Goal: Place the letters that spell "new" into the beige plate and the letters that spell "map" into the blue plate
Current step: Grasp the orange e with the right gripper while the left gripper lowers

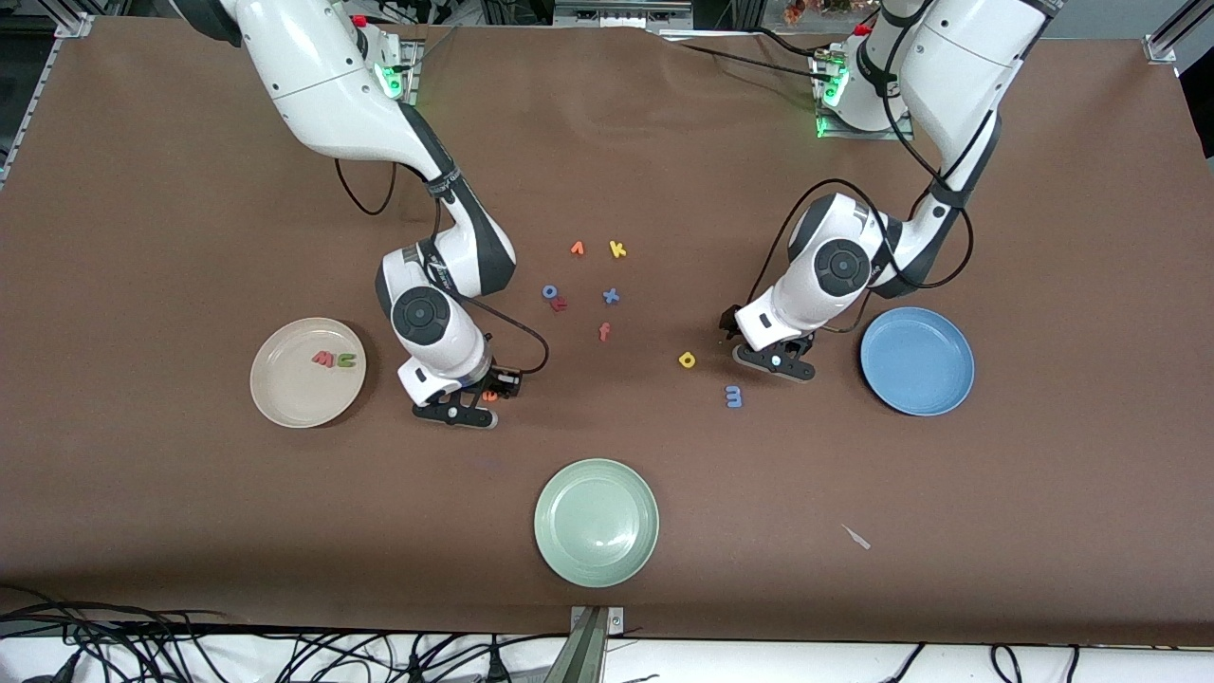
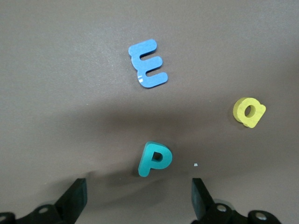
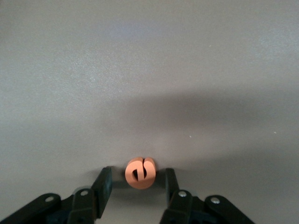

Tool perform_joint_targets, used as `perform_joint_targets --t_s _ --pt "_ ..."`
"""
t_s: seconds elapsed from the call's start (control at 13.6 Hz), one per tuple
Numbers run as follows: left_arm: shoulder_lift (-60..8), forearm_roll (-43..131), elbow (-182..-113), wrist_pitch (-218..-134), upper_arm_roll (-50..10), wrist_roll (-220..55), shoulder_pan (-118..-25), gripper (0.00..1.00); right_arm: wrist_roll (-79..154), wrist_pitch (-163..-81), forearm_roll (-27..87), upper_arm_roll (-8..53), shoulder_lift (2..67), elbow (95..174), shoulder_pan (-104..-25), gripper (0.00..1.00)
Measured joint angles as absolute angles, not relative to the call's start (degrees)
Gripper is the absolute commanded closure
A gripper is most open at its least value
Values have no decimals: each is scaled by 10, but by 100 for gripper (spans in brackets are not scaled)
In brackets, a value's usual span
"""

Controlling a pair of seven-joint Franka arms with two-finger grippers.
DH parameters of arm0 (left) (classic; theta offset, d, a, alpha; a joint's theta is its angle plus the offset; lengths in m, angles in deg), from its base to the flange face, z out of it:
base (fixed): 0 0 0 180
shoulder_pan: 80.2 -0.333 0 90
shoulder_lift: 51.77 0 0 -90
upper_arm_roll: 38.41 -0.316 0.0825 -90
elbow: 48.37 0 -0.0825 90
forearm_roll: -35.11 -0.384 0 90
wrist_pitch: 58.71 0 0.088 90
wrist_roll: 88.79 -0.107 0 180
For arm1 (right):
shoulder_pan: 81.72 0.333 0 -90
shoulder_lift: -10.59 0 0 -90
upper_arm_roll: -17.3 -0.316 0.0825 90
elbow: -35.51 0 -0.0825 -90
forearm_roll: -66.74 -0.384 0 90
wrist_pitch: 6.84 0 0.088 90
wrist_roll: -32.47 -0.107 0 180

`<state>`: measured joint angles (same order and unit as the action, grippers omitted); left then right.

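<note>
An orange e (image 3: 140, 173) lies on the table between the fingers of my right gripper (image 3: 137, 171), which is open, with a small gap on each side of the letter. In the front view this gripper (image 1: 482, 398) is low beside the beige plate (image 1: 294, 398), which holds a pinkish-red w (image 1: 323, 359) and a green n (image 1: 346, 359). My left gripper (image 2: 139, 198) is wide open just above a teal p (image 2: 155, 159). A blue m (image 2: 148, 64) and a yellow a (image 2: 249, 111) lie close by. The blue plate (image 1: 917, 360) beside my left gripper (image 1: 773, 359) holds nothing.
A pale green plate (image 1: 597, 522) sits nearest the front camera. Loose letters lie mid-table between the arms: an orange v-like one (image 1: 577, 249), a yellow k (image 1: 617, 249), a blue o (image 1: 549, 292), a blue x (image 1: 611, 296) and a red f (image 1: 604, 331).
</note>
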<state>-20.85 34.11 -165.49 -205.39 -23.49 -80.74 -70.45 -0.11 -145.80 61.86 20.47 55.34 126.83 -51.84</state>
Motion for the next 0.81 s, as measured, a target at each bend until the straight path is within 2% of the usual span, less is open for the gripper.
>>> perform_joint_targets --t_s 0.22,0.37,0.59,0.81 --pt "-203 341 -1649 -2054 -235 -807 -688 18 -1 -1458 619 205 553 1268 -519 65" --pt "-197 341 -1647 -2054 -239 -807 -680 39 -1 -1458 618 205 553 1267 -519 72" --pt "-190 341 -1640 -2054 -250 -810 -676 59 -1 -1458 604 206 553 1266 -519 75" --pt "-189 340 -1633 -2054 -256 -813 -675 66 -1 -1458 599 206 553 1265 -519 76"
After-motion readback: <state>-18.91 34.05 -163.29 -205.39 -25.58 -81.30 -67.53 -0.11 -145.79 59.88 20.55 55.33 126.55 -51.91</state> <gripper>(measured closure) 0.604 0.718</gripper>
